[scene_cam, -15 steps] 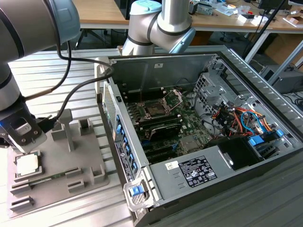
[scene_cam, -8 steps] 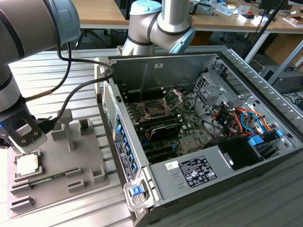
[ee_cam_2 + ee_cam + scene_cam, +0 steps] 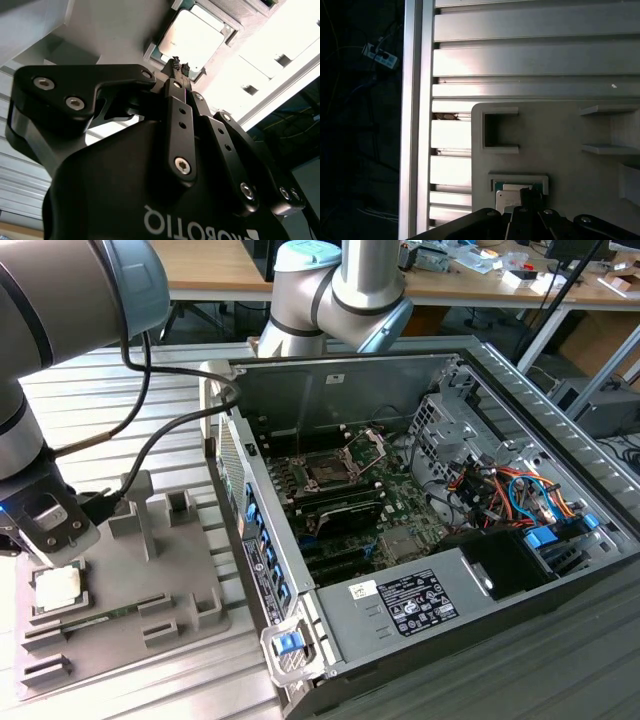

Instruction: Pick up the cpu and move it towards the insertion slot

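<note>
Closed tool [image 3: 181, 64] over cpu [image 3: 192, 36] edge, cpu lying in tray [image 3: 560, 165]

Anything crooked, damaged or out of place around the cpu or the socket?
Nothing stands out. The cpu lies flat and square in its pocket of the grey tray, with the shut pincer at one edge. In the open case, the insertion slot has its bracket swung up and looks clear.
</note>
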Tool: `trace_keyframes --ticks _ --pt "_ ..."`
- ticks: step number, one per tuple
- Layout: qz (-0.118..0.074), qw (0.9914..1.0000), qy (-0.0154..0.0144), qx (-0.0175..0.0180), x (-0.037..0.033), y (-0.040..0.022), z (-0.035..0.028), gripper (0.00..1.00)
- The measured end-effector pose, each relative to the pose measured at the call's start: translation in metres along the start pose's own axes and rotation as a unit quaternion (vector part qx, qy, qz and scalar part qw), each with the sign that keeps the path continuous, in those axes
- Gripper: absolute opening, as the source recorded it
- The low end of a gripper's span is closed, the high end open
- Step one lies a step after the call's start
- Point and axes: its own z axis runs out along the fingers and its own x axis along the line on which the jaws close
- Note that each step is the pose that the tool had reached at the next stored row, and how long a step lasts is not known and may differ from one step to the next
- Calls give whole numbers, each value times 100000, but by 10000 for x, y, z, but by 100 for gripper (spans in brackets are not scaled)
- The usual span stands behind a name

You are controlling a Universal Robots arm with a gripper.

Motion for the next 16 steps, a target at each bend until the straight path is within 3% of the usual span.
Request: trace_keyframes --ticks 16 --pt "1 100000 7 4 2 -54 32 11"
